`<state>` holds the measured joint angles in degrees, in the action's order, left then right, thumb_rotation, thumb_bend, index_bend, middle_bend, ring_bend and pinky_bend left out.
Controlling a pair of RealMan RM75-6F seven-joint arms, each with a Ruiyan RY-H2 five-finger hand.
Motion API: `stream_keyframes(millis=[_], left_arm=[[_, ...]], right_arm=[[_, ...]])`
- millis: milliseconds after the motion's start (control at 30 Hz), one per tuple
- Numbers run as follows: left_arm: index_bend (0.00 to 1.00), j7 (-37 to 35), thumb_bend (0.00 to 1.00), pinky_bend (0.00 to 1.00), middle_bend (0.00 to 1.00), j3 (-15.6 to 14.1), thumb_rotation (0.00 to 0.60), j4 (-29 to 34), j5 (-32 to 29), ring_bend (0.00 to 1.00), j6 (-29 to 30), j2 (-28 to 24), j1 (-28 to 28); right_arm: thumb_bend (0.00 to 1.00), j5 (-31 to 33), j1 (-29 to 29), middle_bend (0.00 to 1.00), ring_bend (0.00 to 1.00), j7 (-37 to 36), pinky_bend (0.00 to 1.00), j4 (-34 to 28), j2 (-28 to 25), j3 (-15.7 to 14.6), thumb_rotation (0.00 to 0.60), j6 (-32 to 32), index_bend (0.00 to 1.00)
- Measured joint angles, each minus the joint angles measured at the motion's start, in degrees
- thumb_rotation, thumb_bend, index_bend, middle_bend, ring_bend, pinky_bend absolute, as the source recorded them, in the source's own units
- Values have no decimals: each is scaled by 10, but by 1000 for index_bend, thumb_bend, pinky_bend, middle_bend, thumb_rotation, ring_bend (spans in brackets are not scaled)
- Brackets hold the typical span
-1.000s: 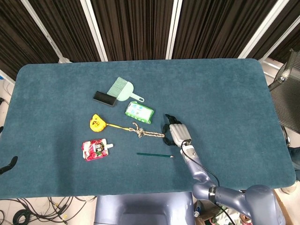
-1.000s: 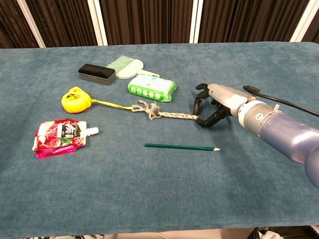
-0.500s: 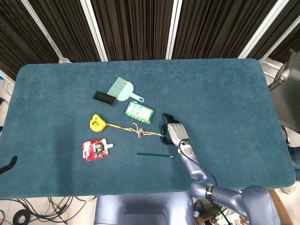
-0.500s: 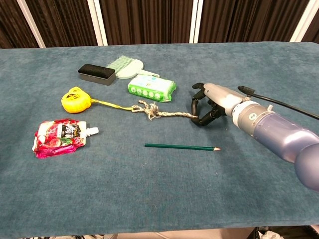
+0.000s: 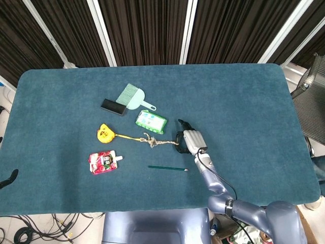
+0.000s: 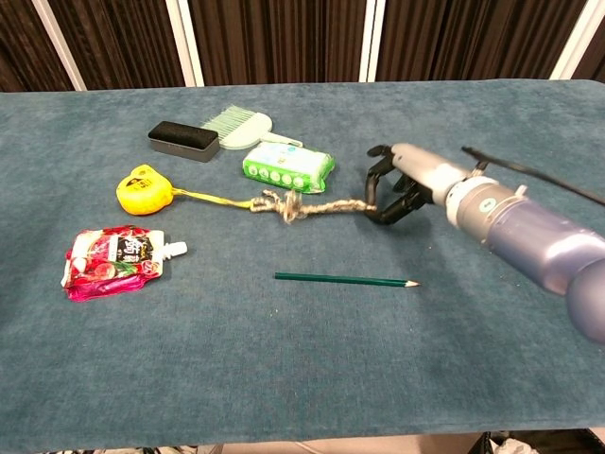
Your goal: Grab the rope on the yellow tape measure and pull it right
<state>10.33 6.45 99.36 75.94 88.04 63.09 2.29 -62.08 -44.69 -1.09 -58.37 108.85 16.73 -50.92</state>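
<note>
The yellow tape measure (image 5: 104, 133) (image 6: 143, 189) lies left of centre on the blue table. A knotted tan rope (image 5: 155, 141) (image 6: 301, 205) runs right from it. My right hand (image 5: 189, 140) (image 6: 405, 185) pinches the rope's right end, which is lifted slightly off the cloth. The left hand does not show; only a dark hook-like shape (image 5: 8, 179) sits at the head view's left edge.
A green wipes pack (image 6: 288, 166) lies just behind the rope. A green brush (image 6: 240, 126) and black block (image 6: 183, 139) sit further back. A red pouch (image 6: 115, 258) lies front left. A green pencil (image 6: 345, 280) lies in front of the rope.
My right hand closed on the rope's end and raised it, drawing the rope straighter. The tape measure has stayed where it was.
</note>
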Motion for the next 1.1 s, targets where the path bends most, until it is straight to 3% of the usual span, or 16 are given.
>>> stream_keyframes(millis=[667, 1100], left_arm=[[39, 2, 246, 0, 0, -1, 600, 2, 1, 0, 2, 0, -1], [39, 8, 247, 0, 0, -1, 600, 2, 0, 0, 1, 3, 0]], right_arm=[[538, 16, 68, 0, 0, 16, 142, -92, -160, 5, 600, -28, 698], [538, 71, 114, 0, 0, 9, 142, -42, -258, 21, 600, -20, 702]])
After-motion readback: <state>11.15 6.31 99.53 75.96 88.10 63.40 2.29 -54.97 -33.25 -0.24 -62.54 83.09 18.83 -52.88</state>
